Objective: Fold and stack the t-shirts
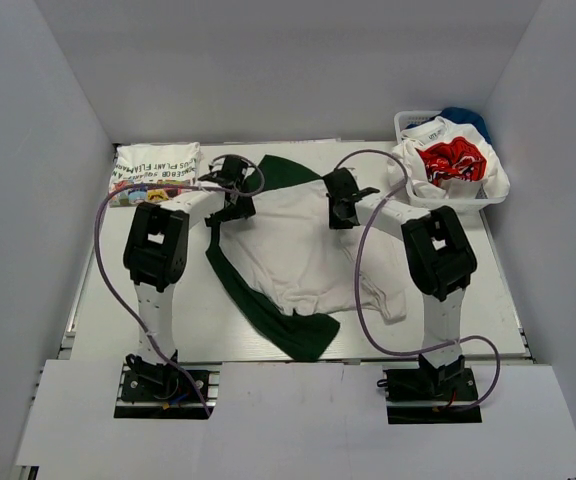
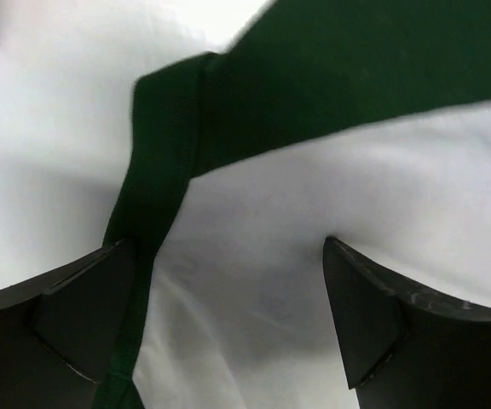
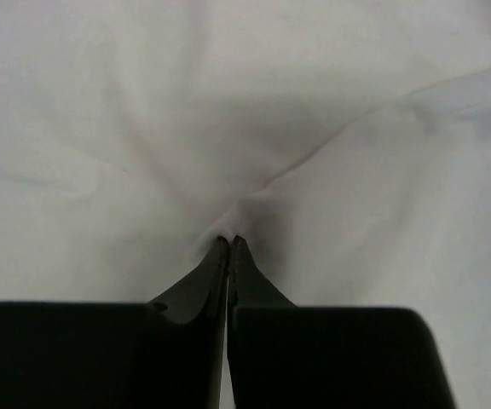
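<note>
A white t-shirt with dark green parts (image 1: pixel 298 250) lies spread and rumpled on the middle of the table. My left gripper (image 1: pixel 236 205) is open, low over its left side, with a dark green band (image 2: pixel 156 170) by the left finger and white cloth (image 2: pixel 254 281) between the jaws. My right gripper (image 1: pixel 340 212) is shut on a pinch of the white cloth (image 3: pixel 231 230) near the shirt's upper right. A folded white t-shirt with colourful print (image 1: pixel 153 170) lies at the back left. More t-shirts, one red-printed (image 1: pixel 450 160), fill the basket.
A white plastic mesh basket (image 1: pixel 423 202) stands at the back right against the wall. White walls close in the left, back and right sides. Purple cables loop over both arms above the table.
</note>
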`<action>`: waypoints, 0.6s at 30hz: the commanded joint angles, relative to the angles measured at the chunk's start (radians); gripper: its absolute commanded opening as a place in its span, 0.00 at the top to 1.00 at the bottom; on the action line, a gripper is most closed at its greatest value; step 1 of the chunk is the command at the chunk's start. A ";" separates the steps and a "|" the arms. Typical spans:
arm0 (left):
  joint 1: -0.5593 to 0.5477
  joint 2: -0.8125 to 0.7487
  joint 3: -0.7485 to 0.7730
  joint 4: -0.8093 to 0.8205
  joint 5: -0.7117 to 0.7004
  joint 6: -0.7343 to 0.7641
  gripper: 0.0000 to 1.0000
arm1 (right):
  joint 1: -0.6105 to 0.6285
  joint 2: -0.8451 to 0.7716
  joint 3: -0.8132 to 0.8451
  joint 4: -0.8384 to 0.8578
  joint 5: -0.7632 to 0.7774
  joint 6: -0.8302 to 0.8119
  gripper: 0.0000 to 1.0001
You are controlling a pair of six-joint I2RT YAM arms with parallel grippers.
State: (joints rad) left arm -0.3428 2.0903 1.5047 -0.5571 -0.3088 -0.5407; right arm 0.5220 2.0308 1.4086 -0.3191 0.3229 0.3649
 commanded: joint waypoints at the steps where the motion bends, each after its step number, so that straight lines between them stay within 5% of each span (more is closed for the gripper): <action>1: 0.070 0.117 0.069 -0.076 -0.044 -0.001 0.00 | -0.055 -0.148 -0.049 0.025 -0.001 -0.017 1.00; 9: 0.183 0.241 0.285 -0.047 0.050 0.103 0.00 | -0.250 -0.398 -0.221 0.029 0.027 -0.096 1.00; 15: 0.203 0.266 0.417 -0.058 0.057 0.153 0.00 | -0.364 -0.412 -0.174 -0.001 0.038 -0.147 1.00; 18: 0.214 0.275 0.486 -0.083 0.082 0.163 0.00 | -0.379 -0.417 -0.136 -0.050 0.096 -0.132 0.87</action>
State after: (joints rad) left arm -0.1406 2.3596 1.9388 -0.6048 -0.2729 -0.4061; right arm 0.1421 1.6215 1.2144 -0.3294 0.3637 0.2577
